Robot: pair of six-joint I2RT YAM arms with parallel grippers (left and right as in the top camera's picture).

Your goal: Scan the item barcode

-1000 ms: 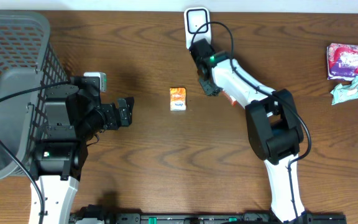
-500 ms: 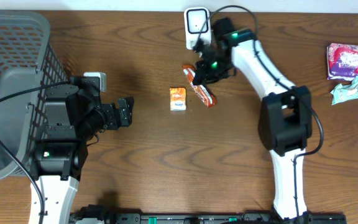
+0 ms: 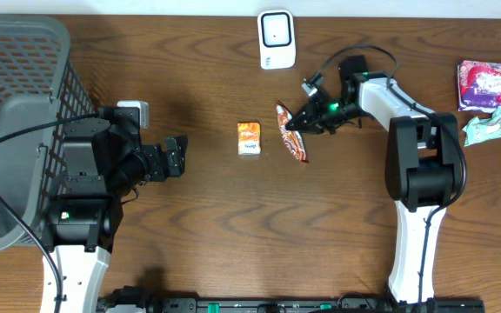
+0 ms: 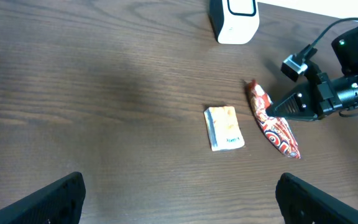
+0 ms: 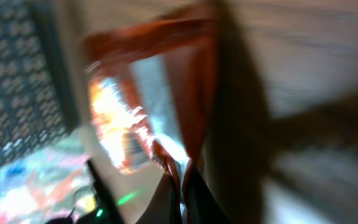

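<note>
Though brightly printed, the red packet [image 3: 293, 141] is illegible.

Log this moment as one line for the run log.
right gripper: shut on red patterned snack wrapper | left gripper: open, empty | white barcode scanner: upright, apart from wrapper

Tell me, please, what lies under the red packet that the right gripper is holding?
Bare wooden table and a small orange-and-white item show around the red packet, pinched near its middle by the right gripper. The packet covers the spot directly beneath, and its underside is hidden.
</note>
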